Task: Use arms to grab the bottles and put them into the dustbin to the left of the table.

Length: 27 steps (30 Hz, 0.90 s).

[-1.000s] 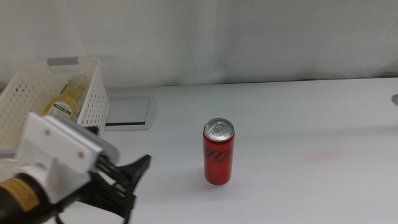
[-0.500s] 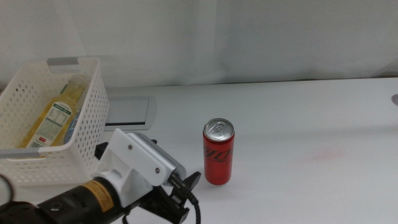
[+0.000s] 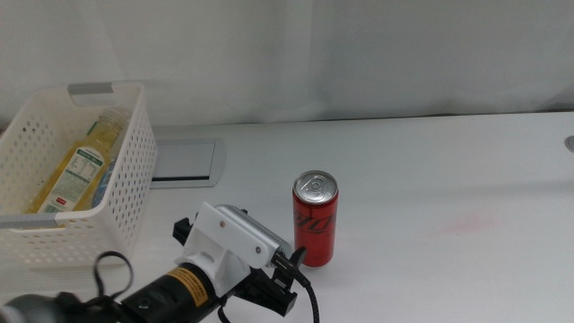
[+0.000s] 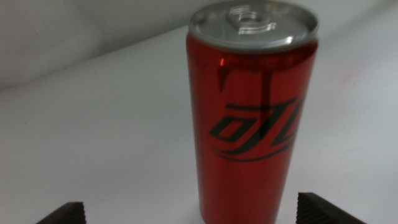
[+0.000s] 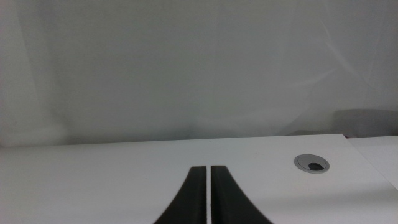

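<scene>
Red, slim aluminium soda can (image 3: 316, 219): upright at centre frame of the middle view on the wide plain white tabletop (image 3: 430, 170), apart from everything else; in the left wrist view it fills the middle, silver lid up, black lettering facing the camera.

Left gripper (image 3: 291, 265): lower centre of the middle view, on the black arm with the white boxy housing (image 3: 235, 240), just beside the can's lower left; jaws spread wide, only their dark tips visible at the two bottom corners of the wrist view, nothing held, the can between their lines but beyond the tips.

Right gripper (image 5: 209, 194): out of the middle view; jaws pressed together, empty, facing a grey grommet (image 5: 313, 163).

White perforated plastic basket (image 3: 134, 161): left edge of frame, already holding the yellow-liquid bottle (image 3: 76, 170); flat grey rectangular panel (image 3: 184, 161) beside it.

Hazards, as you may judge them: the can is tall and narrow, so a jaw tip striking it off-centre would likely tip or roll it; you appear low on the body, and closing too early may only nudge it away; smooth metal may slip on lifting.
</scene>
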Motion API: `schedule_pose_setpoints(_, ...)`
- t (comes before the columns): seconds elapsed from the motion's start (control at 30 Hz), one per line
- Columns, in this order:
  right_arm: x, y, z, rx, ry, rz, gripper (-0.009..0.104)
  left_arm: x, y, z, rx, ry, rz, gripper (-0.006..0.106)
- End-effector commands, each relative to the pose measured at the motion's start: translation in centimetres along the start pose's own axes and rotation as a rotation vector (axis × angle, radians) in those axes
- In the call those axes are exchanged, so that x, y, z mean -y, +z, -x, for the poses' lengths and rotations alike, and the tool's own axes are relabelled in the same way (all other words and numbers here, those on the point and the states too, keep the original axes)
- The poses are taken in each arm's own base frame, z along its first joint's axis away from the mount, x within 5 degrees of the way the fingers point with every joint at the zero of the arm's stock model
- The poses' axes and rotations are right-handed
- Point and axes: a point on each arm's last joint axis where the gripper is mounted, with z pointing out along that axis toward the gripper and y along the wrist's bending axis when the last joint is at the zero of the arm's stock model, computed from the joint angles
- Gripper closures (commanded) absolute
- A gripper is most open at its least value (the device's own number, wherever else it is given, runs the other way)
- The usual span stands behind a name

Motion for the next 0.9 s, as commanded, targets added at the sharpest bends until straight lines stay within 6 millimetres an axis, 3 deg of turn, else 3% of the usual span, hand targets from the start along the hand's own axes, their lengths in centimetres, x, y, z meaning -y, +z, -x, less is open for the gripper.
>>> schedule_pose_setpoints(0.0, 0.0, -0.1, -0.1, 0.002, -0.006, -0.005, 0.098, 0.1, 0.6, -0.5, 0.029, -0.031, 0.002, 0.013)
schedule_pose_setpoints(0.27, 0.0, -0.1, -0.2, -0.013, -0.006, -0.004, 0.098, 1.2, 1.7, -0.6, 0.142, -0.01, -0.104, 0.013)
schedule_pose_setpoints(0.87, 0.0, -0.1, -0.2, -0.013, -0.006, -0.004, 0.098, 1.5, 7.4, 0.5, 0.136, -0.006, -0.101, 0.016)
